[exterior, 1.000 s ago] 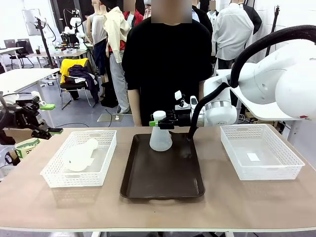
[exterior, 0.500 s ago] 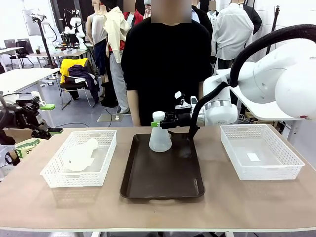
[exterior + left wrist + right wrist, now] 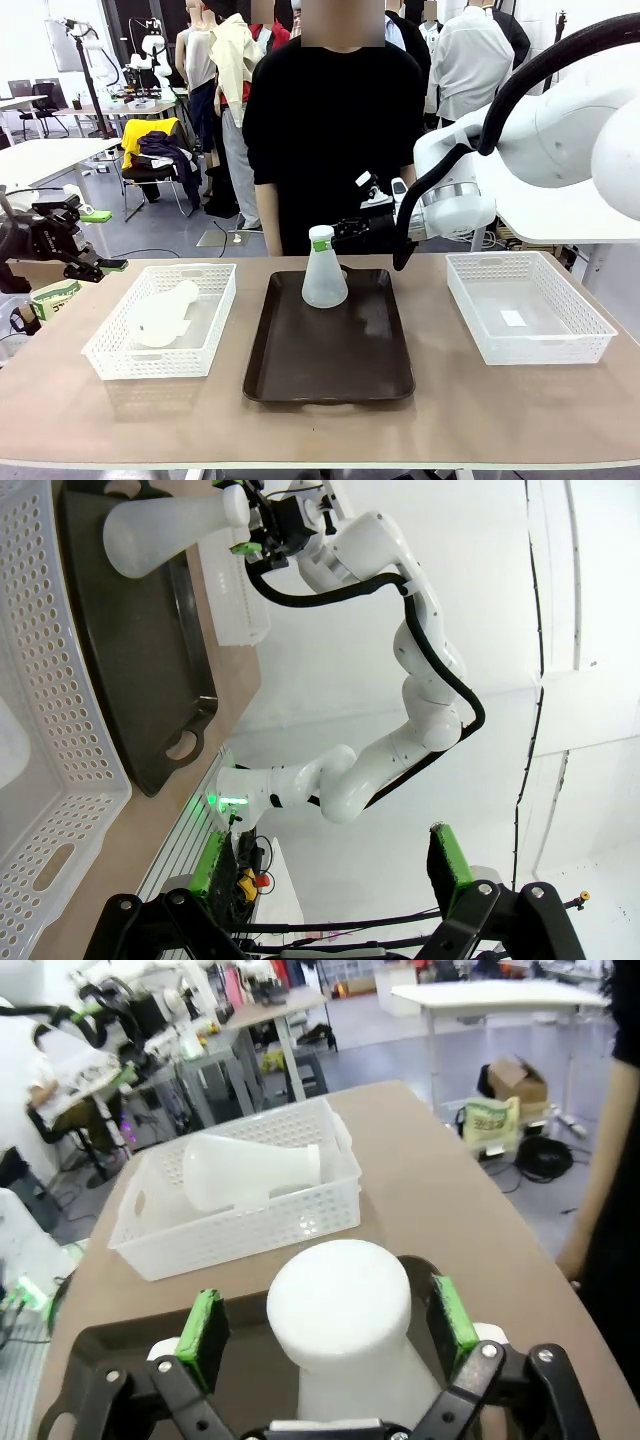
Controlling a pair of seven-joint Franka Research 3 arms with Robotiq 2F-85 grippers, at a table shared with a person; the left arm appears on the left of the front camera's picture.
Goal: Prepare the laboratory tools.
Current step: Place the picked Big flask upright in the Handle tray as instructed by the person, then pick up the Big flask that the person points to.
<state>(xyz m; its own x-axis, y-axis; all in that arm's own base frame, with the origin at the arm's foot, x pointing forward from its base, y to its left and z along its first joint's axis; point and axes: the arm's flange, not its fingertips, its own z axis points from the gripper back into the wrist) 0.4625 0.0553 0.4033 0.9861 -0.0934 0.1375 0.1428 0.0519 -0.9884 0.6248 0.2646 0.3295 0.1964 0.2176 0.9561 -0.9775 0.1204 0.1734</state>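
Right wrist view: right jaws stood wide, clear of the flask (image 3: pixel 338 1300) at the tray's (image 3: pixel 330 375) 12 o'clock edge; left jaws apart, empty.

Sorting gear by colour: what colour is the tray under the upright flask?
The tray is dark brown, almost black; the front view shows it best.

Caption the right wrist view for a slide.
Open right gripper flanks upright flask on tray; second flask lies in mesh basket.

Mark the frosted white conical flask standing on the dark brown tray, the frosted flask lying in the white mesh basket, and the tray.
Standing frosted conical flask (image 3: pixel 325 285): front view, wide body.
Lying frosted conical flask (image 3: pixel 158 322): front view, wide body.
Dark brown tray (image 3: pixel 330 365): front view, bare floor.
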